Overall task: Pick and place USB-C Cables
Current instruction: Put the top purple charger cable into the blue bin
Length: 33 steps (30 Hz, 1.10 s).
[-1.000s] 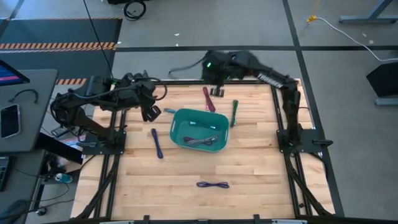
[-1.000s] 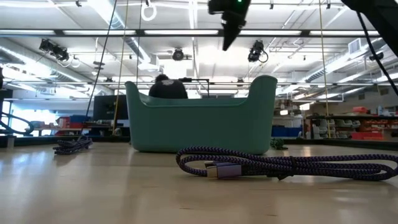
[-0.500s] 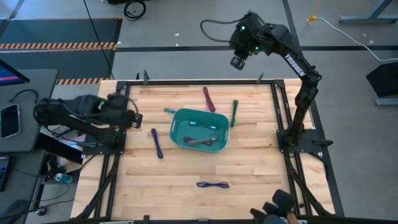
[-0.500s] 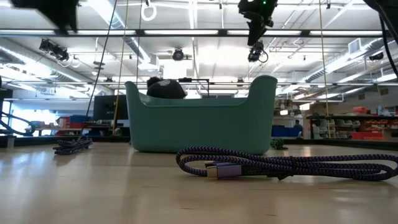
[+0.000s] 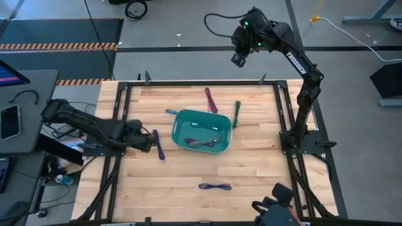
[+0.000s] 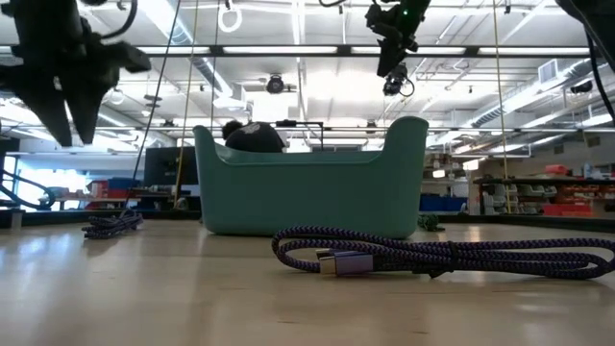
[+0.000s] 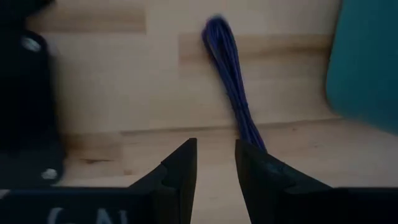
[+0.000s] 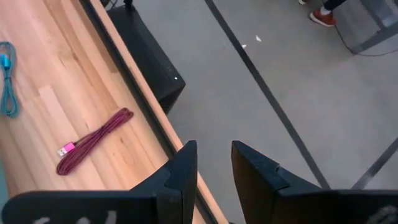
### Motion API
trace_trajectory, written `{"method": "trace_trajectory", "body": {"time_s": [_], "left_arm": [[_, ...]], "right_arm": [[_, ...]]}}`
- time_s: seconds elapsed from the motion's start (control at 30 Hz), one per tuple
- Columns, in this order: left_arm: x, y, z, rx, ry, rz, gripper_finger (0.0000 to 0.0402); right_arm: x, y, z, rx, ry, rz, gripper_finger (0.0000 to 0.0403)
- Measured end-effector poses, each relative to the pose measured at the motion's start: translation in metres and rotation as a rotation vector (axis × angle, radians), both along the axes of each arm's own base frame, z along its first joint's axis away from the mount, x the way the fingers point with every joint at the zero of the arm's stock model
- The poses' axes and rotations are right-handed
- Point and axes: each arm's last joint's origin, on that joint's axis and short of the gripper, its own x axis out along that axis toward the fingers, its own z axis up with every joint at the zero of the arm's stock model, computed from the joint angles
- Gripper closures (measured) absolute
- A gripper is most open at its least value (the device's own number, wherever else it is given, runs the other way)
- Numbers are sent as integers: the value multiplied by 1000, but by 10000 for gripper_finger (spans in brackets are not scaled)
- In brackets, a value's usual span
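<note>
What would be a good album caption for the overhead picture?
Left claw low beside a purple cable near the teal bin; right claw raised beyond the table's far edge.

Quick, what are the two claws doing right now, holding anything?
Left gripper: open a little, empty, just short of the purple cable.
Right gripper: open a little, empty, raised beyond the table's far edge.

Several cables lie around the teal bin [image 5: 200, 130] mid-table.
</note>
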Motion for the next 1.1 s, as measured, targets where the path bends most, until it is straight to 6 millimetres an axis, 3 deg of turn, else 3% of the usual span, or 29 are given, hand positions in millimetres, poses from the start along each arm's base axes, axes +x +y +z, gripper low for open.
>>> {"method": "trace_trajectory", "body": {"time_s": [0.27, 0.43, 0.73, 1.1], "left_arm": [[19, -6, -25, -20, -109, -86, 285], [25, -7, -32, 39, -133, -228, 285], [23, -2, -40, 24, -76, -125, 282], [46, -8, -66, 25, -34, -90, 202]], "right_arm": [[1, -1, 1, -33, 8, 35, 298], [1, -1, 1, -34, 9, 45, 298], [3, 1, 1, -2, -23, 106, 298], [3, 1, 1, -11, -11, 132, 298]]}}
